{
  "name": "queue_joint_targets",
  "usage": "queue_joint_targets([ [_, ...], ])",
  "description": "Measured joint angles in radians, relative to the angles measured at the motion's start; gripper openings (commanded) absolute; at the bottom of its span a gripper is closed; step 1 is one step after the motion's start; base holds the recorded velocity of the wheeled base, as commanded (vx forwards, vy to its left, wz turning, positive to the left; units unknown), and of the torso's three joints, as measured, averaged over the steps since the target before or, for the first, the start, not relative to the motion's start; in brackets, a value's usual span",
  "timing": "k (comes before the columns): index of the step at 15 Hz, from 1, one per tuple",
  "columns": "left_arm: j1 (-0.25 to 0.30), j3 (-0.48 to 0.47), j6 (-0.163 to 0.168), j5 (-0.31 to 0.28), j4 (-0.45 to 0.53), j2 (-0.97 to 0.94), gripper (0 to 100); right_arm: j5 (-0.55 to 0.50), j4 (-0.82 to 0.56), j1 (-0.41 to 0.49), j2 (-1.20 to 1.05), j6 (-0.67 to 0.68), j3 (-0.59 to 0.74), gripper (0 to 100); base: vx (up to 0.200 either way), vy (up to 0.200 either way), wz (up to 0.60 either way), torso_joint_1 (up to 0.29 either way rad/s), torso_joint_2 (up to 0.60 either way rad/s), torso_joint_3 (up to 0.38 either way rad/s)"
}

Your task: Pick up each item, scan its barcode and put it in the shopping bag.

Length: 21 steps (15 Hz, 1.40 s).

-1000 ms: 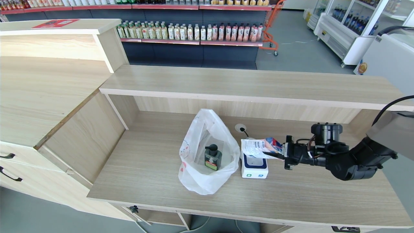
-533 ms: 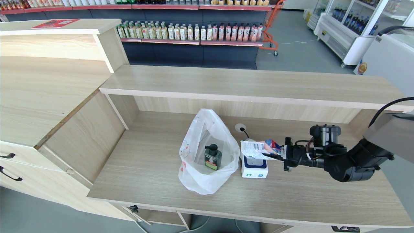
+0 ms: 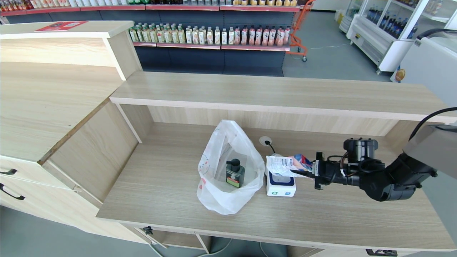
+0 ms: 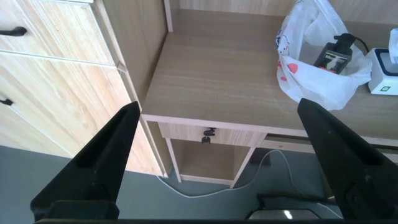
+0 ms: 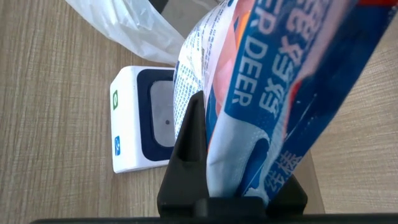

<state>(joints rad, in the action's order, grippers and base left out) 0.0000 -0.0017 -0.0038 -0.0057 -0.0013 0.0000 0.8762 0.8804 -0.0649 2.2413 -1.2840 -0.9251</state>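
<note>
Head view: the right gripper (image 3: pixel 307 173) is clamped on a printed snack packet (image 3: pixel 285 164), held just above the white barcode scanner (image 3: pixel 281 185). Beside the scanner, the shopping bag (image 3: pixel 214 192) holds a pump bottle (image 3: pixel 234 174). Left wrist view: the left gripper (image 4: pixel 217 109) has its fingers spread wide, well apart from the bag. Right wrist view: the packet hangs over the scanner's window

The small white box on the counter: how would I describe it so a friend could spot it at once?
Find the low wooden counter with the white shopping bag standing on it. The box sits just beside the bag, below the packet held by the right tool. It alone is a hard white block with a dark blue window on top.
</note>
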Motion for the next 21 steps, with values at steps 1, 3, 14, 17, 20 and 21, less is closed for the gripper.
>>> queue_joint_targets([
  [1,0.000,0.000,0.000,0.000,0.000,0.000,100,0.001,0.000,0.001,-0.001,0.002,0.003,0,0.000,0.000,0.00,0.000,0.00,0.000],
  [3,0.000,0.000,0.000,0.000,0.000,0.000,100,0.003,0.002,0.001,-0.013,0.063,0.009,0,0.000,0.000,0.00,0.000,0.00,0.000],
  [14,0.000,0.000,0.000,0.000,0.000,0.000,100,-0.175,0.003,0.015,-0.442,1.024,0.383,0,0.000,0.000,0.00,0.000,0.00,0.000],
  [17,0.000,0.000,0.000,0.000,0.000,0.000,100,-0.175,0.004,0.047,-0.466,1.036,0.431,0,0.000,0.000,0.00,0.000,0.00,0.000],
  [20,0.000,0.000,0.004,0.000,0.000,0.000,100,-0.173,0.005,0.096,-0.479,1.054,0.449,0,0.000,0.000,0.00,0.000,0.00,0.000],
  [21,0.000,0.000,0.004,0.000,0.000,0.000,100,-0.173,0.004,0.110,-0.482,1.069,0.450,0,0.000,0.200,0.00,0.007,0.01,0.002],
])
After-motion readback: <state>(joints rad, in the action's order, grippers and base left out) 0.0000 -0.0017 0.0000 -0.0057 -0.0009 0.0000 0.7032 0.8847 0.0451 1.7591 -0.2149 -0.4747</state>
